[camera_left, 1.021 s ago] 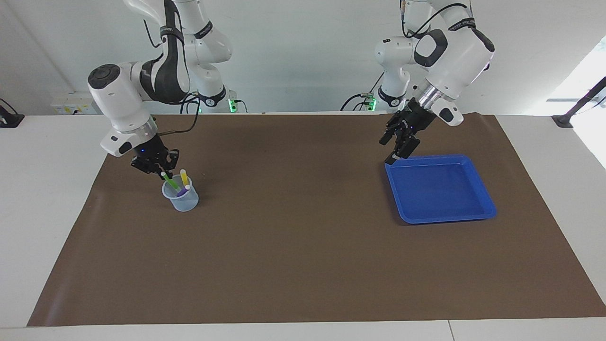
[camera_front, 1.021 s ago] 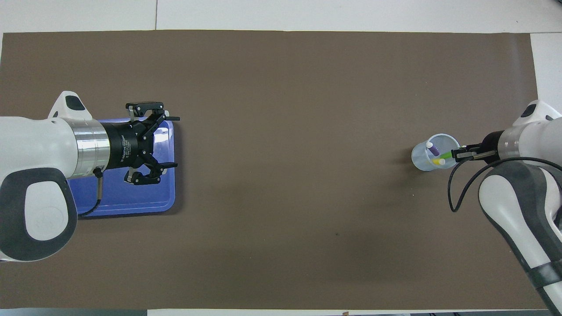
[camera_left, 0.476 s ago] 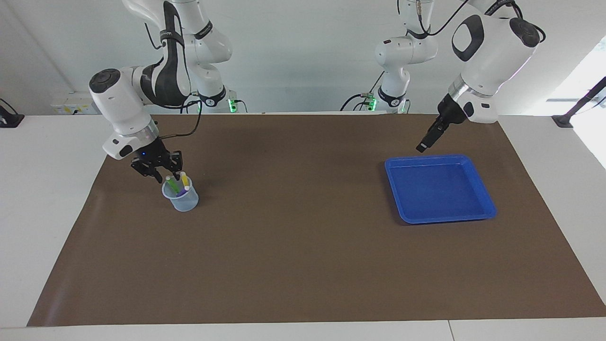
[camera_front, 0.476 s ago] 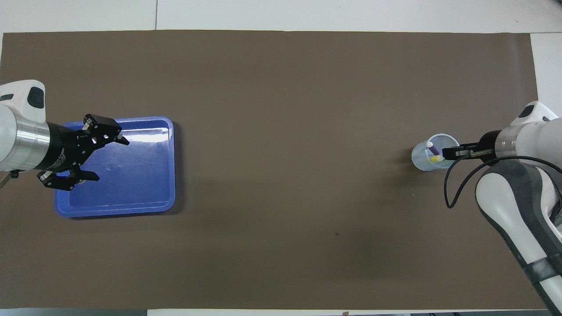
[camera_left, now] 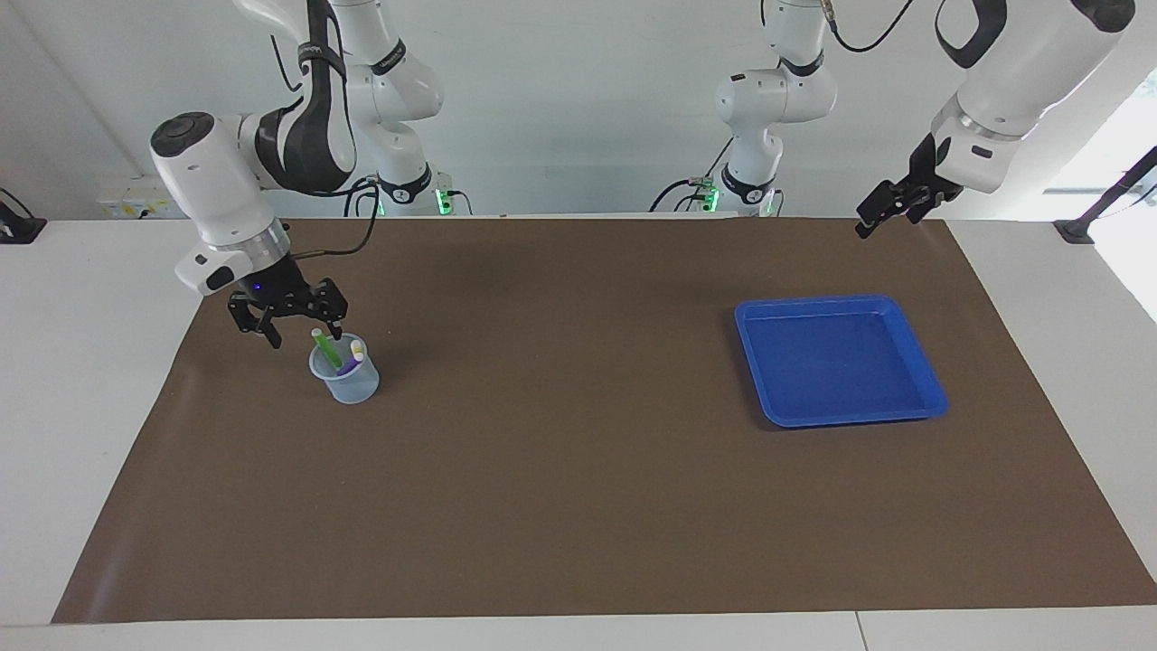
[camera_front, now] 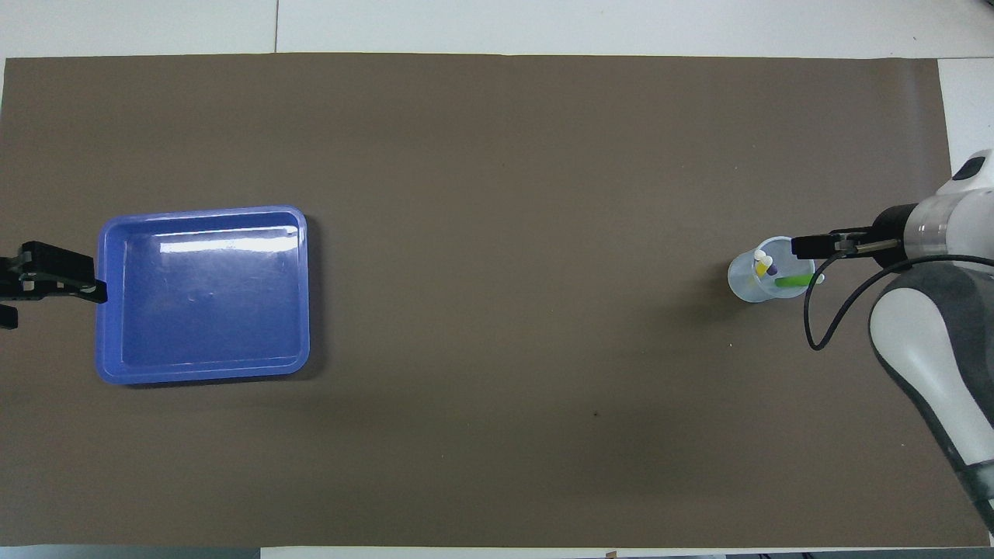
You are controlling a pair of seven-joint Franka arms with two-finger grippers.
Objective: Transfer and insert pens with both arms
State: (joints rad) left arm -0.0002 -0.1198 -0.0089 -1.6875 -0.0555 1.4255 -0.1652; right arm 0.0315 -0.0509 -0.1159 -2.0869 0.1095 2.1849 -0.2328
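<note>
**At the right arm's end of the table: three pens in the cup, both pincers empty**

On the brown mat (camera_left: 578,470) that covers the table (camera_left: 81,380), toward the right arm's end, a clear plastic cup (camera_left: 346,378) holds all three pens. The facing view shows the green pen (camera_left: 324,348) leaning out toward the right arm, its white tip above the rim, with the yellow pen (camera_left: 355,347) and the purple pen (camera_left: 348,365) lower inside. The overhead view looks straight into the cup, where the yellow and purple pens lie close together and the green one slants across the rim.

The right pincer (camera_left: 291,324) hangs just above the cup, on the side nearer the robots, pointing down from a bent wrist. The facing view shows its fingers spread apart and holding nothing; from overhead it appears edge-on as a thin dark bar, so the spread does not show there.

The left pincer (camera_left: 890,206) is raised high over the mat's edge near the left arm's base, its fingers apart and empty. Overhead, only its tip enters at the picture's edge, beside the blue tray (camera_left: 924,400), which lies toward the left arm's end.
</note>
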